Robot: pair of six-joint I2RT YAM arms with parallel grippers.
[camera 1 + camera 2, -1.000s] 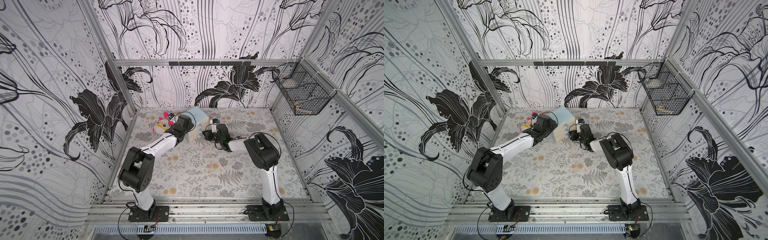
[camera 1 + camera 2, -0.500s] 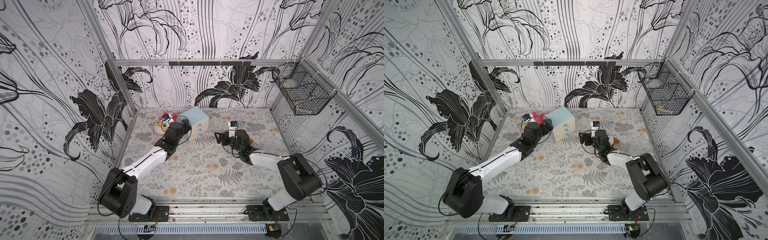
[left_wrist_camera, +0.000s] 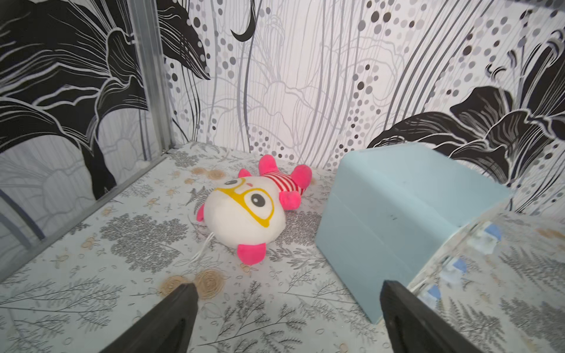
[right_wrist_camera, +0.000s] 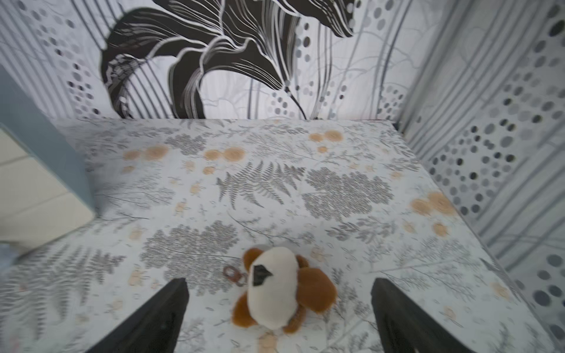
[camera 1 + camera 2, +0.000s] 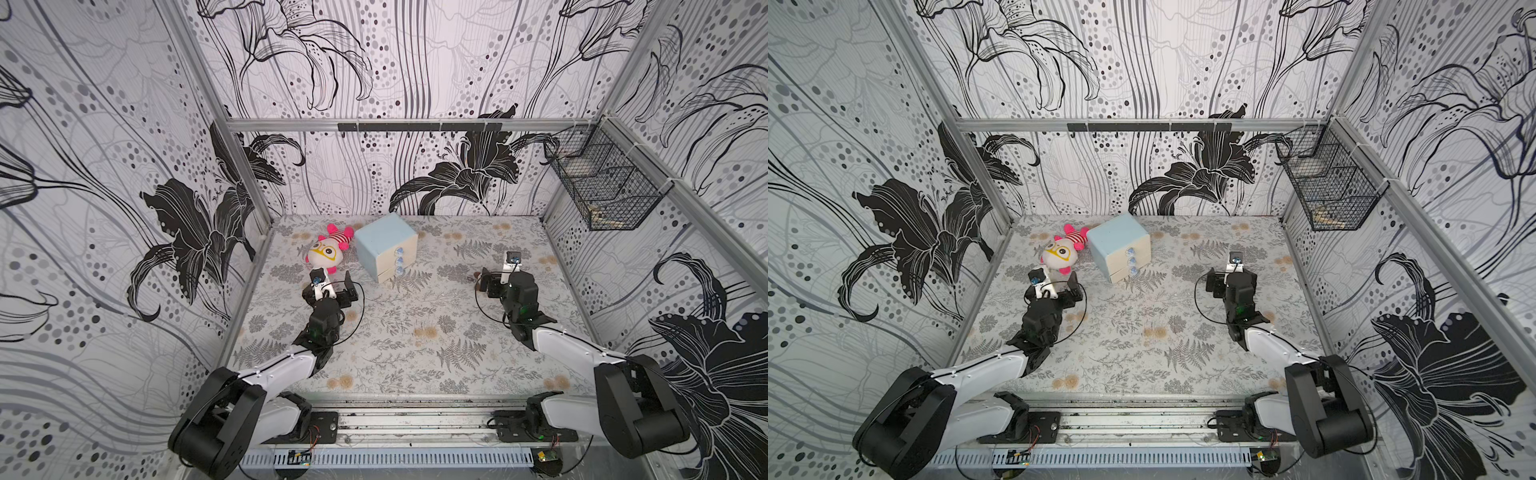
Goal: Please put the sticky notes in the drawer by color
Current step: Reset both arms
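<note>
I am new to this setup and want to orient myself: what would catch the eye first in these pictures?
The pink-and-white plush toy with yellow glasses stands out, lying at the back of the table beside the pale blue drawer chest, which looks fully shut. A small brown-and-white plush lies just ahead of the right hand, which is open. A black wire basket hangs high on the right.
</note>
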